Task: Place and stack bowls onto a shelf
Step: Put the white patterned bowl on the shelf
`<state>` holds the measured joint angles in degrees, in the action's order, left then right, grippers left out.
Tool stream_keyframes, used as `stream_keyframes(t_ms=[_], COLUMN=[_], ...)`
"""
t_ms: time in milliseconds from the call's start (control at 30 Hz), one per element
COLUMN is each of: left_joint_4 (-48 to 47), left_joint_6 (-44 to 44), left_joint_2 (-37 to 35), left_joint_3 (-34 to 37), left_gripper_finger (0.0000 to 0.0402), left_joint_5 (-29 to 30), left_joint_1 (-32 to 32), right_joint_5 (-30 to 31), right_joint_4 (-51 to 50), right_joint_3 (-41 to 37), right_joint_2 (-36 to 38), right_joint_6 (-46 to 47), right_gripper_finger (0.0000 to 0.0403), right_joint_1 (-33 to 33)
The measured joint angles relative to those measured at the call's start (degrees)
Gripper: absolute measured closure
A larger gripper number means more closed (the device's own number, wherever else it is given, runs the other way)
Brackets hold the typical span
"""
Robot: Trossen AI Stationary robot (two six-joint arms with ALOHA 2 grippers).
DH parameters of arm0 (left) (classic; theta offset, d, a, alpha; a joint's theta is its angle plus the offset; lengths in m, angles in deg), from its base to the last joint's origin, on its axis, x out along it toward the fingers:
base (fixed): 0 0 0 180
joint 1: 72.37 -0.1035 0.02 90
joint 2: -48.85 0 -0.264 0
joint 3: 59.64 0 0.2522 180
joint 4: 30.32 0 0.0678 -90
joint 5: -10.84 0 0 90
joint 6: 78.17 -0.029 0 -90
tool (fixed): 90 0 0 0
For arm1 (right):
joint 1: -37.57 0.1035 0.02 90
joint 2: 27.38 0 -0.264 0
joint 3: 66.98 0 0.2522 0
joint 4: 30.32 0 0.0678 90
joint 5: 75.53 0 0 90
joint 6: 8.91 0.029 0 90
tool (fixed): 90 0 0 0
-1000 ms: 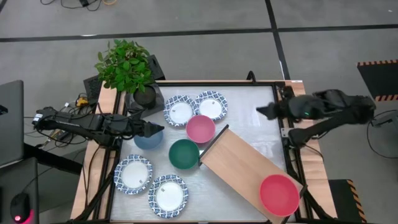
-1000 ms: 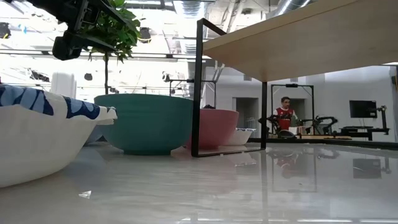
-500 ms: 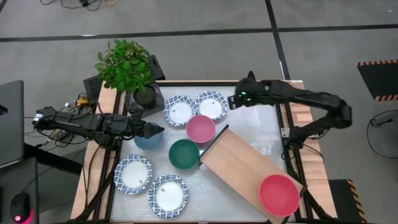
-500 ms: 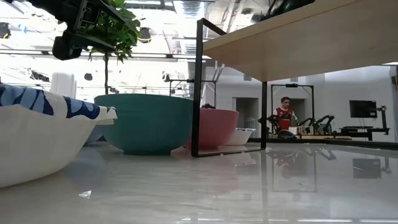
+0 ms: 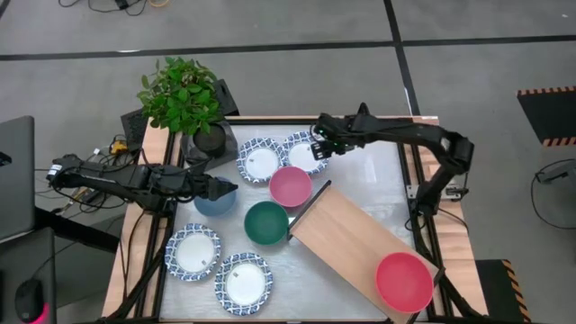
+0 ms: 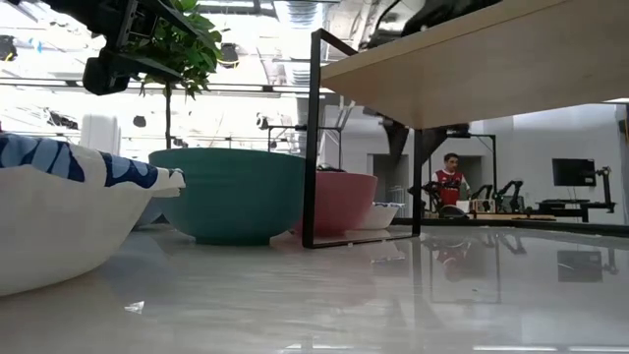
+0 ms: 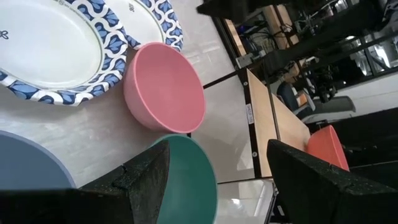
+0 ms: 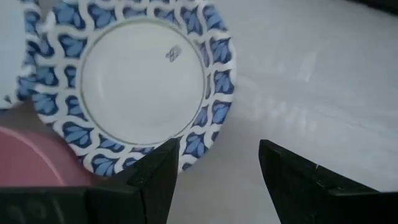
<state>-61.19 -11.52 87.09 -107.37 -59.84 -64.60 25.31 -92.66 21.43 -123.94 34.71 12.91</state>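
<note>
The shelf (image 5: 360,238) is laid slantwise on the right half of the table (image 5: 387,171). One red bowl (image 5: 403,281) is set on its near end. The rest of the board is bare.

The other bowls are crowded on the left half. The pink bowl (image 5: 290,186) is seen close to the shelf's far corner, and the dark green bowl (image 5: 266,222) is just beside that corner too. Two white bowls with blue rims (image 5: 261,161) (image 5: 303,151) are placed behind the pink one, side by side. Two more white bowls (image 5: 193,252) (image 5: 241,282) are found near the front left. The slate blue bowl (image 5: 214,200) is at the left, near a potted plant (image 5: 180,94).

The right gripper (image 5: 319,144) is held over the edge of the far white bowl, with the arm stretched in from the right. Its fingers (image 8: 155,180) are spread wide and nothing is held.

The left gripper (image 5: 227,188) is stretched flat over the slate blue bowl. Its fingers (image 7: 146,180) are also spread wide and empty.

A person (image 6: 451,179) is seen far back in the room.
</note>
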Motion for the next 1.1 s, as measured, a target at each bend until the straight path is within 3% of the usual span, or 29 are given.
stream_keyframes(t_ms=[133,667,800,1033,1100], left_joint_4=[-0.1,0.0,-0.2,-0.2,-0.2], left_joint_6=[0.0,0.4,0.9,0.2,0.0], left_joint_2=[0.0,0.0,0.0,0.0,0.0], left_joint_3=[0.0,0.0,0.0,0.0,0.0], left_gripper_finger=[0.0148,0.0148,0.0148,0.0148,0.0148], left_joint_5=[0.0,1.1,1.6,3.0,3.1], left_joint_1=[0.0,0.0,0.0,0.0,0.0], right_joint_5=[-4.9,-9.1,-9.7,-9.7,-9.6], right_joint_4=[2.5,7.2,8.5,8.6,8.4], right_joint_3=[0.0,-0.3,-0.2,-0.1,-0.1], right_joint_2=[-4.0,-13.1,-13.4,-13.4,-13.3], right_joint_6=[-1.6,-1.5,-0.3,-1.7,-1.9], right_gripper_finger=[0.0152,0.0166,0.0218,0.0373,0.0383], right_joint_1=[-1.6,-5.6,-5.8,-6.6,-6.8])
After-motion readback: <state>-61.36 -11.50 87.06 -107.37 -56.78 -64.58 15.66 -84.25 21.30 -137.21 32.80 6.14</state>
